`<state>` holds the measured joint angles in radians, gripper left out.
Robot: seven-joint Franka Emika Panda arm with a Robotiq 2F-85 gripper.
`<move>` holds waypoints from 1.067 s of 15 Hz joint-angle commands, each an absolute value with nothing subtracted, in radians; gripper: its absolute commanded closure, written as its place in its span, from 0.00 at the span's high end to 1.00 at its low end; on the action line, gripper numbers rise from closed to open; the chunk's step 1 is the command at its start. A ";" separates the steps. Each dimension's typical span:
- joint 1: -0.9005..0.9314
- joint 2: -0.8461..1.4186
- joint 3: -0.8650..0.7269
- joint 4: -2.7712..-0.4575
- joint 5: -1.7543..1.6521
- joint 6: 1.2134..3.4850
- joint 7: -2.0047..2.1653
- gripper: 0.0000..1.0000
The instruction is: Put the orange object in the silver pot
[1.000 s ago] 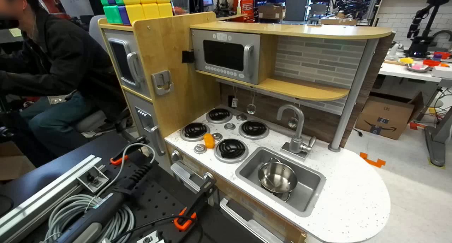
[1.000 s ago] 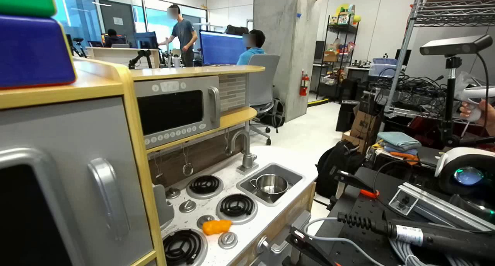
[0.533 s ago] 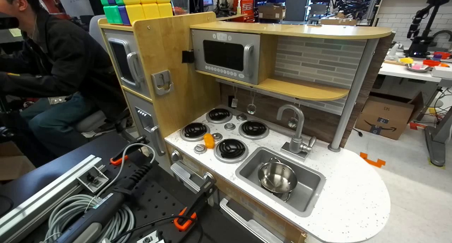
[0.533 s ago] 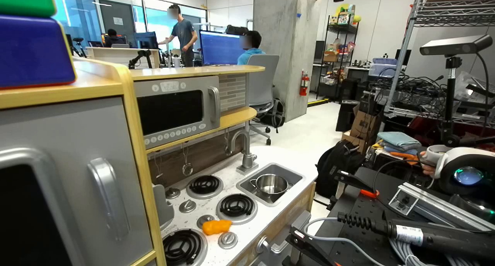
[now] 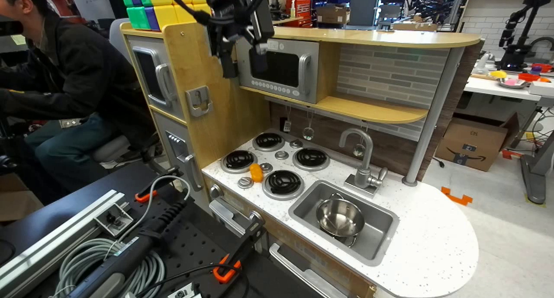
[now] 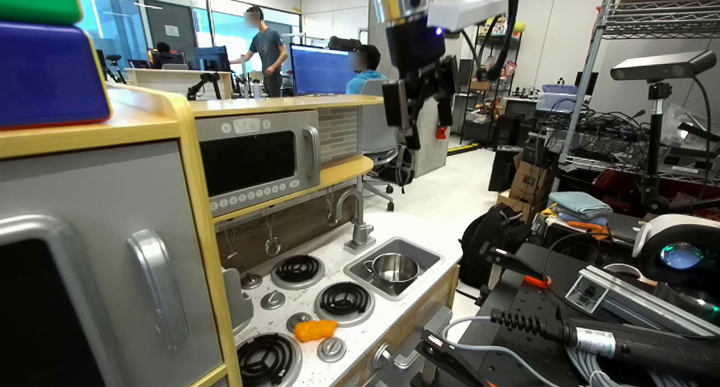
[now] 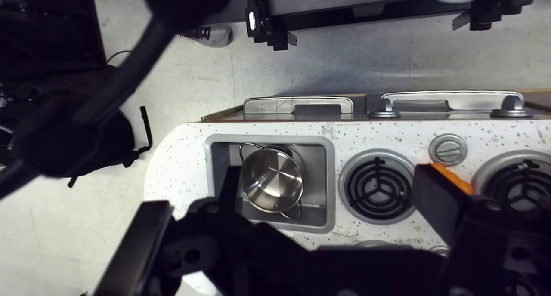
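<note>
The orange object [image 5: 256, 173] lies on the white counter among the stove burners and knobs. It also shows in an exterior view [image 6: 315, 331], where it looks knobbly and longish. The silver pot [image 5: 340, 218] stands inside the grey sink basin [image 7: 330, 180], and its inside shows bare in the wrist view [image 7: 272, 180]. My gripper [image 6: 421, 110] hangs high above the counter, fingers down, jaws wide apart with nothing between them. It shows in front of the microwave in an exterior view [image 5: 244, 68]. In the wrist view one finger pad [image 7: 437, 201] hides part of the orange object.
The tap [image 5: 365, 155] rises behind the sink. The microwave [image 5: 277, 68] and yellow shelf [image 5: 372, 109] overhang the back of the counter. A tall wooden cabinet side [image 5: 216, 98] bounds the stove end. A black table [image 5: 194, 237] with clamps and cables stands in front.
The arm and open gripper have come down into both exterior views from above; half a second ago only dark tips showed at one top edge. The orange object and pot have not moved.
</note>
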<state>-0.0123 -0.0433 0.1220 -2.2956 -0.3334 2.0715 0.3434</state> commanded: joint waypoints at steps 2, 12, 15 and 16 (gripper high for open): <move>0.047 0.140 0.104 -2.244 -0.491 2.121 0.462 1.00; 0.082 0.160 0.076 -2.258 -0.470 2.115 0.455 1.00; 0.079 0.169 0.078 -2.272 -0.432 2.163 0.452 1.00; 0.079 0.163 0.081 -2.293 -0.413 2.222 0.464 1.00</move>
